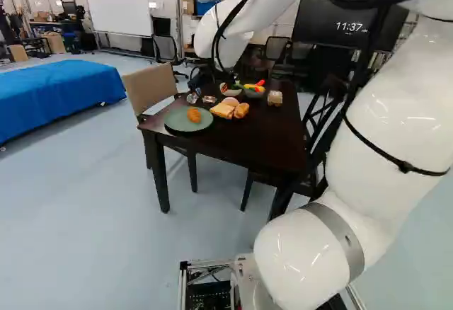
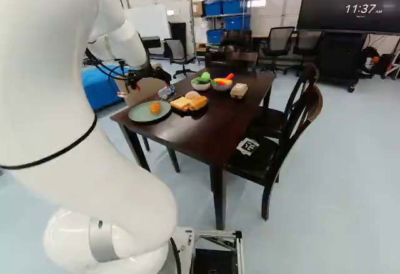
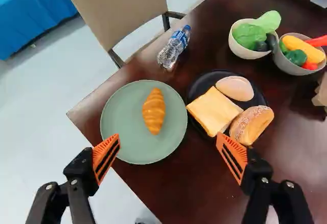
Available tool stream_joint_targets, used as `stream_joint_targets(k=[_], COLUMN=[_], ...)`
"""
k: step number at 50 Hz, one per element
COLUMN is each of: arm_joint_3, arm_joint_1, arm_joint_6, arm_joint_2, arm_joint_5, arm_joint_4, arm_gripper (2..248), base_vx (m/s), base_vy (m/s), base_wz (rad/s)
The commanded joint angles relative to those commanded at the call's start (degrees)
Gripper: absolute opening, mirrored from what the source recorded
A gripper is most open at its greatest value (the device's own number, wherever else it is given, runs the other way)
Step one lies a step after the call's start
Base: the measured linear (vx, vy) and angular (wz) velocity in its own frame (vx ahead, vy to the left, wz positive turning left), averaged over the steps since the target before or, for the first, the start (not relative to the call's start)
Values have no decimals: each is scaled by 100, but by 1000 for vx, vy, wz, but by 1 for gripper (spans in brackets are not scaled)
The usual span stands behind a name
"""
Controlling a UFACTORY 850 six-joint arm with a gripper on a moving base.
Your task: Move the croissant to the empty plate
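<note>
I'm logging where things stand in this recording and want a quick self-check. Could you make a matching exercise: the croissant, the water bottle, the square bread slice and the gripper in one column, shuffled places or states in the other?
1. croissant | A. on the black plate
2. water bottle | B. open, holding nothing
3. square bread slice | C. on the green plate
4. gripper | D. lying directly on the table

Right pairs: 1-C, 2-D, 3-A, 4-B
</note>
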Motion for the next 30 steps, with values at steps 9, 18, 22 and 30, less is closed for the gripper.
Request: stream_joint_targets(k=[9, 18, 22, 30], arm_joint_3=[285, 562, 687, 925], arm_joint_1=[-28, -84, -116, -191], arm_joint_6=[0, 0, 0, 0], arm_joint_2=[375, 669, 804, 1066], arm_joint_5=[0, 0, 0, 0], arm_joint_4=[0, 0, 0, 0], arm_gripper=[247, 247, 247, 247], base_vx=[0, 0, 0, 0], base_vy=[0, 0, 0, 0], base_wz=[0, 0, 0, 0])
